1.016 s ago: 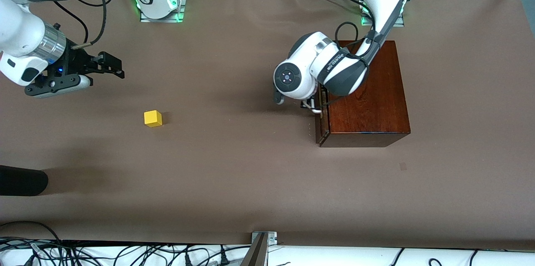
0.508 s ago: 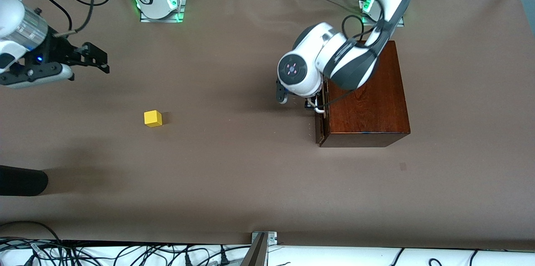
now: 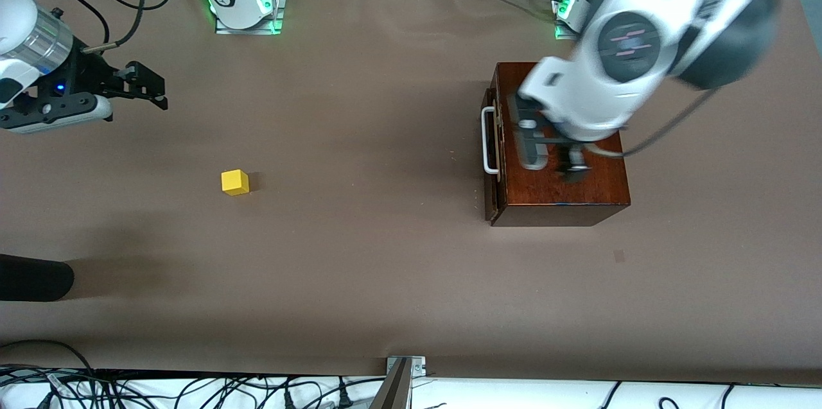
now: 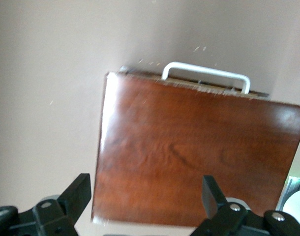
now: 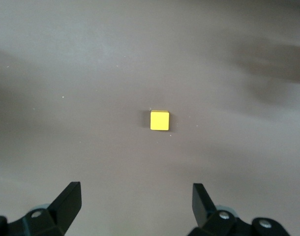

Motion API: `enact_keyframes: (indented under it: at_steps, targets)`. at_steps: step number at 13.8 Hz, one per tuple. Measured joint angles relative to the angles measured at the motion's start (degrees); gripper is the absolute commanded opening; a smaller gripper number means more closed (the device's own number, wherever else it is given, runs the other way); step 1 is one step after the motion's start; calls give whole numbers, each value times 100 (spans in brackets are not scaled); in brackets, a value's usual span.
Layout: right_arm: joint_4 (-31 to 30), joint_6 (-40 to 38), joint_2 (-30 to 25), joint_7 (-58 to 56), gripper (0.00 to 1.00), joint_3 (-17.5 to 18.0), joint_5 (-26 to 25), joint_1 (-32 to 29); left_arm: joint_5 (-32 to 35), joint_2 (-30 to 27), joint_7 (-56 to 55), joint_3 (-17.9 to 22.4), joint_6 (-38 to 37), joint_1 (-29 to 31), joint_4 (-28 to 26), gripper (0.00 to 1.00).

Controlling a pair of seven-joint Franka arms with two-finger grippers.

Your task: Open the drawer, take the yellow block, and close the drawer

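Brown table cover (image 3: 385,268), tangled cables (image 3: 192,390) at its near edge

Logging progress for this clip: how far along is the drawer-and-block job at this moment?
It looks essentially finished. The yellow block sits out on the table toward the right arm's end, and the drawer sits closed against its wooden box. Nothing is in hand: the left tool is open above the box, and the right tool hangs open and empty over the table. Only parking the arms seems left.

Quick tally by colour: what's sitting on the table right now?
Yellow: 1, the yellow block
Reddish-brown: 1, the wooden box with its drawer shut
Total: 2
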Motion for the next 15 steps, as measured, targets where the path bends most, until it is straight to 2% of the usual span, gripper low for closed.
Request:
enact_keyframes:
  at_steps: [3, 5, 7, 10, 12, 15]
  targets:
    - [1, 7, 0, 1, 100, -9, -2, 5, -31, -136, -123, 298, -32, 306, 233, 100]
    - [1, 25, 0, 1, 100, -26, -2, 0, -88, -342, -886, 516, 264, 390, 65, 100]
    - [2, 64, 1, 1, 100, -40, -2, -7, -390, -817, -2071, 536, 617, 556, -491, 100]
    - [2, 66, 4, 1, 100, -54, -2, -9, -675, -1595, -3597, 660, 693, 787, -1367, 100]
    - [2, 66, 7, 1, 100, -54, -2, -9, -707, -1964, -4120, 919, 729, 848, -1798, 100]
    - [2, 66, 8, 1, 100, -54, -2, -9, -709, -2134, -4307, 1176, 834, 976, -2174, 100]
